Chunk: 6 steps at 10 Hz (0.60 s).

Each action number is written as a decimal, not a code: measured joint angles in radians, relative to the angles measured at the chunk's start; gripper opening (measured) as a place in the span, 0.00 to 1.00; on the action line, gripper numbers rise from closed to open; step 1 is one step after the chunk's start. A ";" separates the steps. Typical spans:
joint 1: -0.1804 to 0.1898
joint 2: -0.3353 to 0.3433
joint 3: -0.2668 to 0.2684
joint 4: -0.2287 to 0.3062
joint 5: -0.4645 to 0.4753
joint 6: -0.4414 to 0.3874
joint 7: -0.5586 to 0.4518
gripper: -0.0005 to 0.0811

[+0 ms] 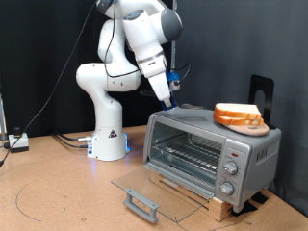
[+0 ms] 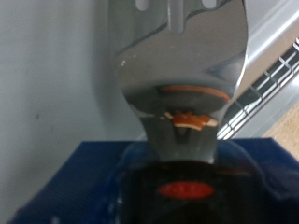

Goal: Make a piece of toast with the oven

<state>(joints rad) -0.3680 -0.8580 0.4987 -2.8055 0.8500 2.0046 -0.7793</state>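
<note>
Silver oven door open, toast on top, end effector above, no legible writing

Panda arm rose from its white base, elbow high, forearm angled downward; the gripper pointed down at its tip, its opening not discernible.
</note>
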 joint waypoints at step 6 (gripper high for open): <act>0.000 0.022 0.082 0.027 0.083 0.054 0.049 0.49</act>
<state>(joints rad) -0.3681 -0.8359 0.5810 -2.7789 0.9335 2.0588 -0.7306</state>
